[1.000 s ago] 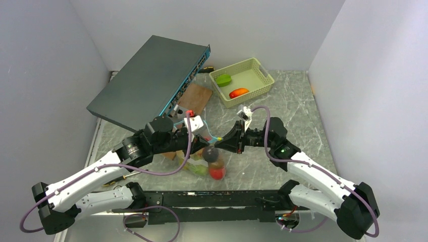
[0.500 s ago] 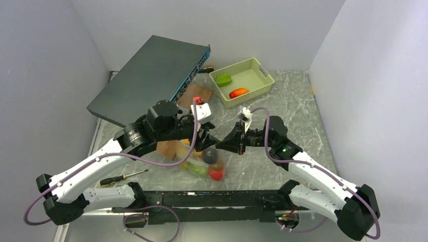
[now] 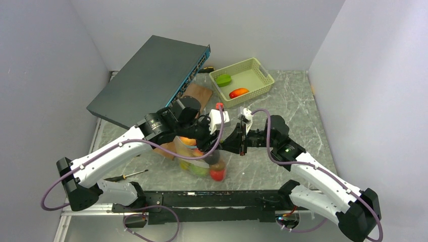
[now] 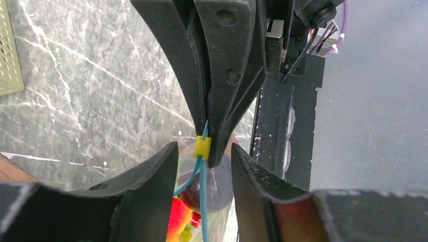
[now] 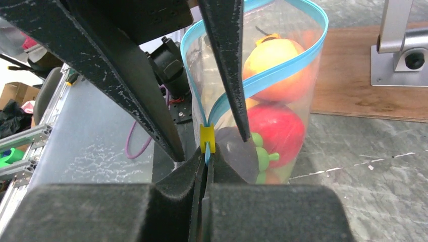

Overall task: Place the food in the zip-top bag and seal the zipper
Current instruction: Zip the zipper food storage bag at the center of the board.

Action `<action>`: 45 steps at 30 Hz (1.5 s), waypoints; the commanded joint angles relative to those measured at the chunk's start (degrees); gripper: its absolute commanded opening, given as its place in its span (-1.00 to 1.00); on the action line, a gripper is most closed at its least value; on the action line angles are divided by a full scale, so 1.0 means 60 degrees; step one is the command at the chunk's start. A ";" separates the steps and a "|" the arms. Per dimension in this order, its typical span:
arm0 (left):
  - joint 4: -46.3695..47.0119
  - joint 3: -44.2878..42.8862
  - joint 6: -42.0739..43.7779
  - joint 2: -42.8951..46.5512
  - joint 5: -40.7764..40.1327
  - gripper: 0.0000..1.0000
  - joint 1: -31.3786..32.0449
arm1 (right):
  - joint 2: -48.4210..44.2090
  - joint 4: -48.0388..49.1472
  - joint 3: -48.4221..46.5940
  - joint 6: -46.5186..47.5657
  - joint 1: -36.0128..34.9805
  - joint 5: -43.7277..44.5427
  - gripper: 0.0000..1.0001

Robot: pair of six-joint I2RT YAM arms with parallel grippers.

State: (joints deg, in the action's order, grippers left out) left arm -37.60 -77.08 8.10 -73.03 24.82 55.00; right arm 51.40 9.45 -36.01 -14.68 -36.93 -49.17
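Though behind the zip-top bag [image 3: 200, 166], basket [image 3: 263, 75] with 2 foods [image 3: 223, 79]

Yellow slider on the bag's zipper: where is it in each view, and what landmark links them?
Top external: too small to make out.
Left wrist: yellow slider at centre, on the zipper, beside the right gripper.
Right wrist: lower centre, just above that gripper.
Shared landmark: the right gripper, shut on the zipper.
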 commanded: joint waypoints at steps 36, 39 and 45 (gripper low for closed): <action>0.0075 -0.0767 0.0009 -0.0363 0.0703 -0.41 0.0032 | -0.0377 -0.0184 -0.0524 0.0631 0.0008 -0.0192 -1.00; 0.0077 -0.0667 0.0053 -0.0271 0.0759 -0.54 0.0039 | -0.0391 -0.0198 -0.0517 0.0654 0.0021 -0.0159 -1.00; -0.0112 -0.0567 0.0144 -0.0146 0.0734 -0.40 0.0032 | -0.0391 -0.0213 -0.0519 0.0660 0.0018 -0.0126 -1.00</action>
State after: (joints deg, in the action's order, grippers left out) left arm -37.67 -79.83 8.08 -75.05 27.40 55.00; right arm 50.41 6.02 -36.27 -11.92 -36.93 -49.56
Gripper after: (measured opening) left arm 0.273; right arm 0.007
